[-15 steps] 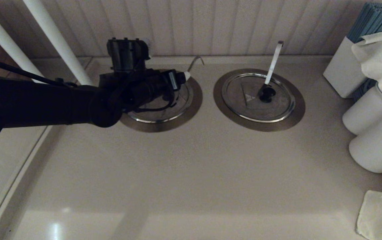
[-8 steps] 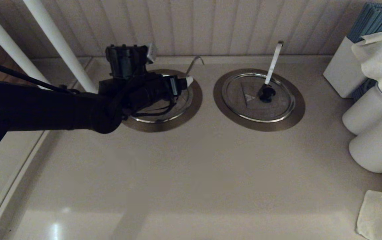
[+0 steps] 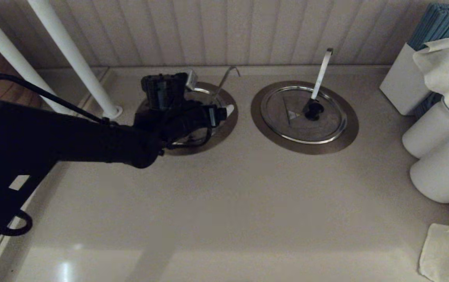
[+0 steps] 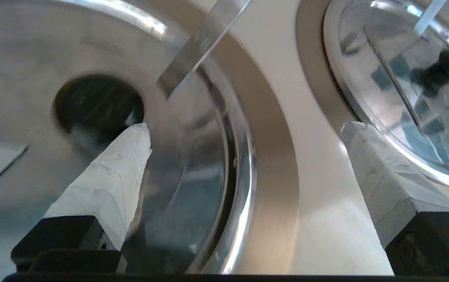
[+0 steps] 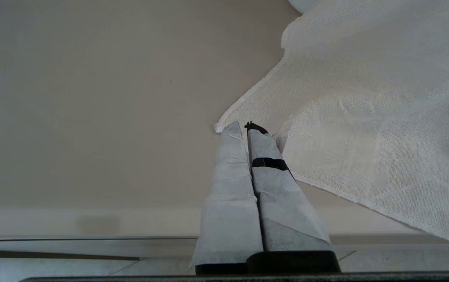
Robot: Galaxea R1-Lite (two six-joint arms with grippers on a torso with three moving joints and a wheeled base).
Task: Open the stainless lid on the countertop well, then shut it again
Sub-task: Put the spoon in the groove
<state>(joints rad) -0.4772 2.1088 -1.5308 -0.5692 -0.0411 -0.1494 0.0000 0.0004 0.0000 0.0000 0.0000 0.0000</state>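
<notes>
Two lidded wells are set in the countertop. The left stainless lid (image 3: 201,91) (image 4: 32,58) lies on its well, inside the brushed collar (image 3: 230,125) (image 4: 271,164). A thin ladle handle (image 3: 226,76) sticks out at its edge. My left gripper (image 3: 209,96) (image 4: 246,126) hovers open over this lid. One fingertip (image 4: 130,145) is beside the black knob (image 4: 95,102); the other (image 4: 365,149) is over the counter between the wells. Nothing is held. My right gripper (image 5: 242,127) is shut and empty, low over the near counter by a white cloth.
The right well's lid (image 3: 287,125) (image 4: 404,129) is closed, with knob (image 3: 313,111) and a flat ladle handle (image 3: 320,74). White posts (image 3: 71,55) stand back left. A box (image 3: 402,84), white containers (image 3: 432,133) and cloth (image 3: 448,70) (image 5: 365,117) crowd the right side.
My left arm has moved down above the left lid. The lid stays on its well. The right lid is unchanged.
</notes>
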